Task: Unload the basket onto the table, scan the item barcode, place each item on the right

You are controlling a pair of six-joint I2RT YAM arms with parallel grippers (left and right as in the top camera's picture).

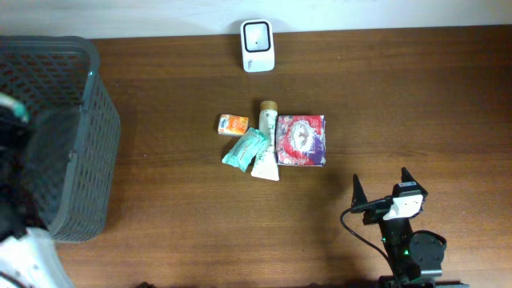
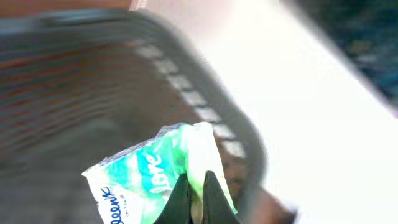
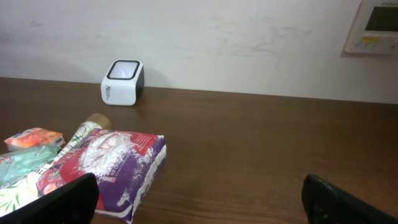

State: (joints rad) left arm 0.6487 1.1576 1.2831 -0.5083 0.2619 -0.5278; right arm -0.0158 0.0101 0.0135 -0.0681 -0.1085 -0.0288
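**Left hand pinching a packet over the basket, right hand spread**

Overhead: I take the white scanner (image 1: 258, 46) at the far edge of the bench (image 1: 416, 96) as my landmark. Nearer to the robot than the scanner lies a close group: an orange packet (image 1: 233, 124), a teal pack (image 1: 245, 149), a tube (image 1: 266, 140) and a red and purple bag (image 1: 301, 140). The dark basket (image 1: 72, 160) stands well to the left of the scanner. The right hand (image 1: 381, 180) is nearer again and to the right of the scanner, with its fingers spread wide and nothing between them.

Left wrist: the picture is blurred. The left hand (image 2: 198, 186) is pressed together and pinches the edge of a green and white packet (image 2: 149, 180), with the basket rim just behind it. The scanner does not show here.

Right wrist: the scanner stands against the wall, and the group lies in front of it, well apart from the spread fingers (image 3: 62, 199).
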